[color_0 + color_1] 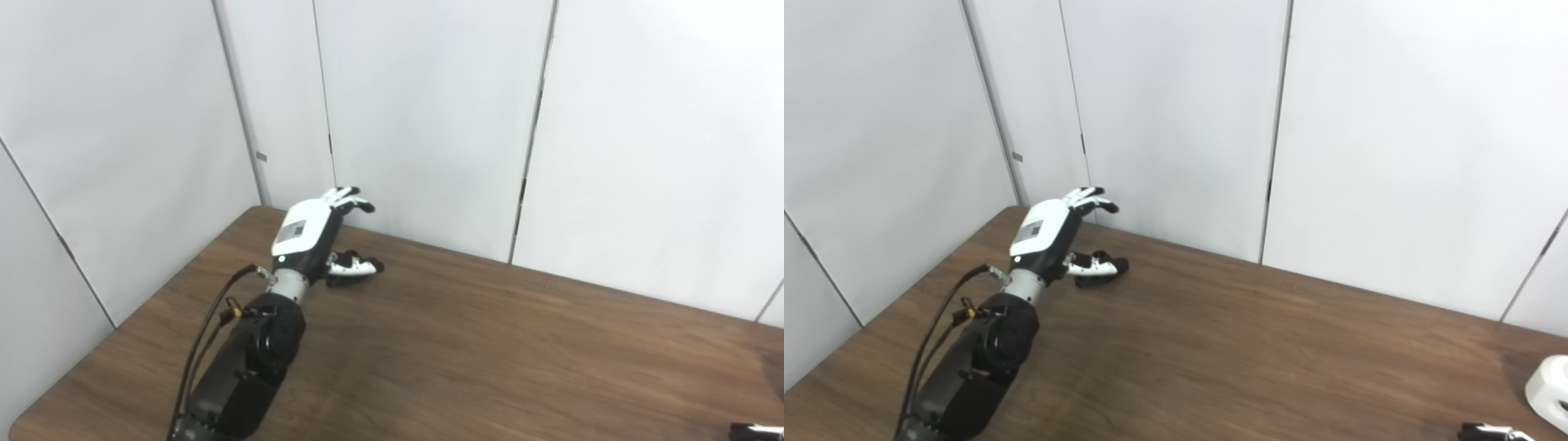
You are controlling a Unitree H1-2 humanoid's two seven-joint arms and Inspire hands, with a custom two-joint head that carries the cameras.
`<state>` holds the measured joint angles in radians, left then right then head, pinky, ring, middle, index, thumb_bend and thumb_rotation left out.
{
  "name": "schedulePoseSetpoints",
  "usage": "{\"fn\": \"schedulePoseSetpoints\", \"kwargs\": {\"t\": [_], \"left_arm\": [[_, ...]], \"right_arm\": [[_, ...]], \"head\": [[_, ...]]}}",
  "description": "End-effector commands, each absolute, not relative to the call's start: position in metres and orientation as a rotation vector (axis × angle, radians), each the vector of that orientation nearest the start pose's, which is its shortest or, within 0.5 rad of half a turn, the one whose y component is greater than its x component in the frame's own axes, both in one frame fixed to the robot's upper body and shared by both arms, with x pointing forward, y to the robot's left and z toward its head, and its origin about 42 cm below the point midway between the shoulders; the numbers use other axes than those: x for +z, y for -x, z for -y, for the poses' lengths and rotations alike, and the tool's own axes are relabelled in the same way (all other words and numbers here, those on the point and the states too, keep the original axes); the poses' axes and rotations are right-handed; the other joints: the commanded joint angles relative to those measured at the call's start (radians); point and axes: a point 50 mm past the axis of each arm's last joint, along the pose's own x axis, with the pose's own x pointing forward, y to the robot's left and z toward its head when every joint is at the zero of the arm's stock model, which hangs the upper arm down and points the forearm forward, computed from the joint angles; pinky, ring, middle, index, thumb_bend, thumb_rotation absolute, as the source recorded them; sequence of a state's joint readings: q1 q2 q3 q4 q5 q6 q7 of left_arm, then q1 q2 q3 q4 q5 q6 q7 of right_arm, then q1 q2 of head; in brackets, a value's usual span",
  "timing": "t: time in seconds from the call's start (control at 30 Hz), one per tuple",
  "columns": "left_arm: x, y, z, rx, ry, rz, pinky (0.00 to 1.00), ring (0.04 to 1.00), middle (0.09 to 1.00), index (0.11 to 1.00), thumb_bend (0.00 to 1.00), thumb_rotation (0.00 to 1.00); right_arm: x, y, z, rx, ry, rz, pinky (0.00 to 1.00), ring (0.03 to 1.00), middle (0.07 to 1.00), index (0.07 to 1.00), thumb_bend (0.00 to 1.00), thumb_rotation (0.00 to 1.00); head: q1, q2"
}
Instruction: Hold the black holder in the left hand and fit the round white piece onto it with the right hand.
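Observation:
My left hand (pixel 318 236) reaches to the far left corner of the brown table (pixel 465 343), its fingers (pixel 349 197) spread and its thumb (pixel 358 266) held apart below them. A small dark shape (pixel 1093 282) lies on the table right under the thumb; I cannot tell whether it is the black holder or a shadow. The hand grips nothing. The round white piece (pixel 1549 392) sits at the right edge of the right eye view, cut off by the frame. Only a fingertip of my right hand (pixel 1494 432) shows at the bottom right, just in front of the white piece.
White wall panels (pixel 429 122) close off the table's back and left sides. The left forearm (pixel 245 367) with its black cable (pixel 202 343) crosses the near left part of the table.

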<state>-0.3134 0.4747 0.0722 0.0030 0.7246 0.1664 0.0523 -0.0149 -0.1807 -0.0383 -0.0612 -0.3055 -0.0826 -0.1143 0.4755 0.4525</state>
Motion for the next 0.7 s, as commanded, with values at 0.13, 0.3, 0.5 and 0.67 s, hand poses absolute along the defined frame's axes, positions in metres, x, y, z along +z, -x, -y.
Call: {"fn": "schedulePoseSetpoints", "kwargs": {"t": [0.13, 0.3, 0.5, 0.67], "left_arm": [[0.268, -0.385, -0.388, 0.406, -1.172, 0.202, 0.83, 0.98, 0.948, 0.734, 0.95, 0.21], [0.26, -0.392, -0.396, 0.433, -1.235, 0.103, 0.91, 1.0, 0.988, 0.725, 1.0, 0.34], [0.244, -0.402, -0.399, 0.439, -1.284, 0.003, 0.92, 1.0, 1.0, 0.802, 1.0, 0.5], [0.235, -0.409, -0.401, 0.433, -1.293, -0.043, 0.99, 1.0, 1.0, 0.81, 1.0, 0.5]], "right_arm": [[0.151, -0.295, 0.279, -0.134, 0.476, 0.262, 0.39, 0.545, 0.636, 0.498, 0.5, 0.14], [0.152, -0.296, 0.279, -0.136, 0.475, 0.263, 0.39, 0.545, 0.636, 0.498, 0.5, 0.14], [0.151, -0.297, 0.279, -0.133, 0.47, 0.263, 0.4, 0.552, 0.641, 0.498, 0.5, 0.14], [0.151, -0.295, 0.279, -0.135, 0.475, 0.265, 0.4, 0.551, 0.64, 0.498, 0.5, 0.14]], "head": [[-0.001, 0.001], [0.002, -0.002], [0.001, -0.005], [-0.003, -0.002]]}}
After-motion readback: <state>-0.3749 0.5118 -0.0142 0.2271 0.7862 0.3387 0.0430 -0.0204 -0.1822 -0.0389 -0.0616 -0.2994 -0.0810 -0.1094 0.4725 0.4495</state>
